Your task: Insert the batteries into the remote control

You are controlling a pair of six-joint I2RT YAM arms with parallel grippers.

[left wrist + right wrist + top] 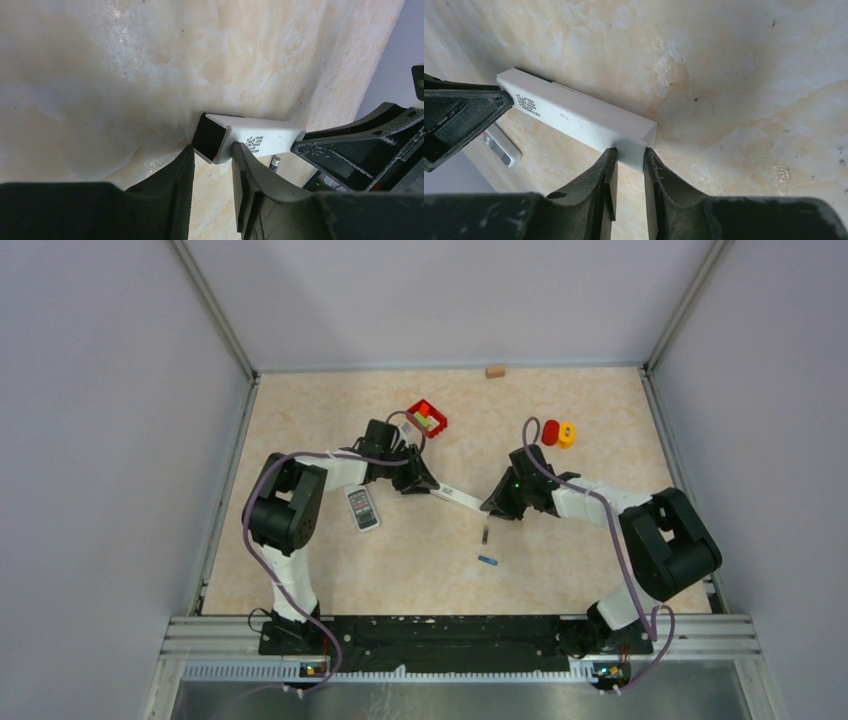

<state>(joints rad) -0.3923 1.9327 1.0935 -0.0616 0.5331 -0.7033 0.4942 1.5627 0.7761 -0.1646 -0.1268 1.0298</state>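
The remote control [458, 497] is a long white bar held off the table between both arms. My left gripper [214, 155] is shut on its end with the dark square opening [210, 137]. My right gripper [629, 152] is shut on the opposite, closed end of the remote control [574, 112]. Its printed label [256, 142] faces the cameras. Two batteries lie on the table below: a dark one [486, 534] and a blue one [487, 560]. The dark battery [275, 162] also peeks out under the remote in the left wrist view.
A second, grey remote [362, 508] with buttons lies left of the left gripper. A red box [428, 418] sits behind it. Red [551, 432] and yellow [567, 434] objects stand at the back right, and a small wooden block [495, 370] sits at the far edge.
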